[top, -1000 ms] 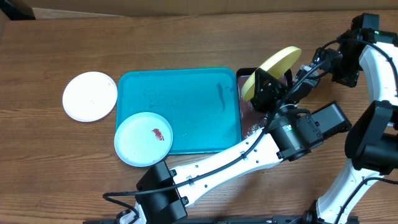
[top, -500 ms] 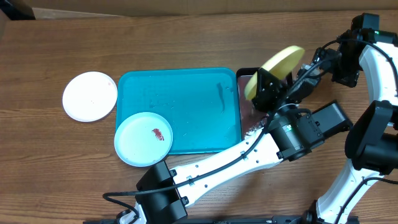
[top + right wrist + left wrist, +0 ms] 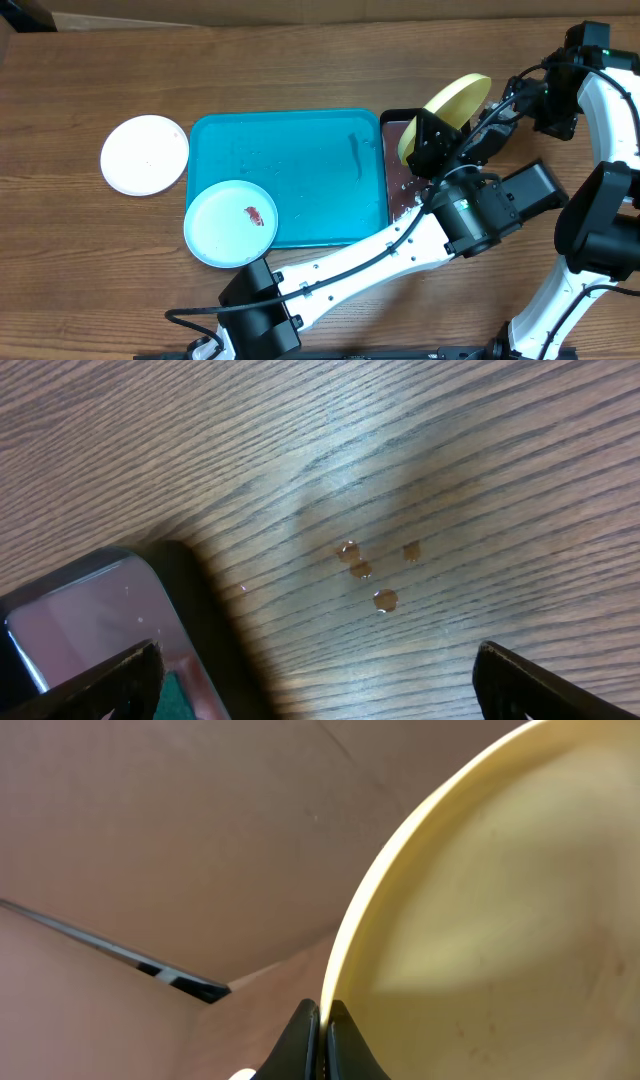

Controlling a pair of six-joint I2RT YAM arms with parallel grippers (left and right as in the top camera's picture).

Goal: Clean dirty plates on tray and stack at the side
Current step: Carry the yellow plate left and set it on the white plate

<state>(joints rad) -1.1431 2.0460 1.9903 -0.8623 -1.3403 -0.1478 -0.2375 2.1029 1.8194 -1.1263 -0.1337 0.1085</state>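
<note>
Overhead. You have the turquoise tray (image 3: 300,180) lying flat at mid-bench. It carries one item, the pale blue plate (image 3: 231,223), at the tray's near-left corner with its edge hanging over the rim. A red-brown smear (image 3: 256,215) sits right of the plate's centre. The rest of the tray floor is bare but for faint wet streaks near its far-right corner. The white plate (image 3: 145,154) lies on the wood just beside the tray's left side, toward the bench's left edge, its face plain white. The black tray (image 3: 394,152) touches the turquoise tray's right side and holds reddish water (image 3: 398,185). Your left gripper (image 3: 432,140) holds the yellow-green plate (image 3: 455,103) tilted steeply on edge above it, toward the right edge of the bench.

Left wrist. The left gripper (image 3: 322,1020) has both fingers pressed together on the yellow-green plate's rim, pinching it. The plate's (image 3: 490,910) inner face is pale yellow and fills the right half of the view. Whether any smear is on it, you cannot tell. The background is blurred brown.

Right wrist. The right gripper (image 3: 320,680) has its fingers spread wide, holding nothing, over the bare bench (image 3: 450,460). A few brownish droplets (image 3: 372,572) sit on the wood. The black tray's corner (image 3: 195,620) shows at lower left, with reddish water inside.
</note>
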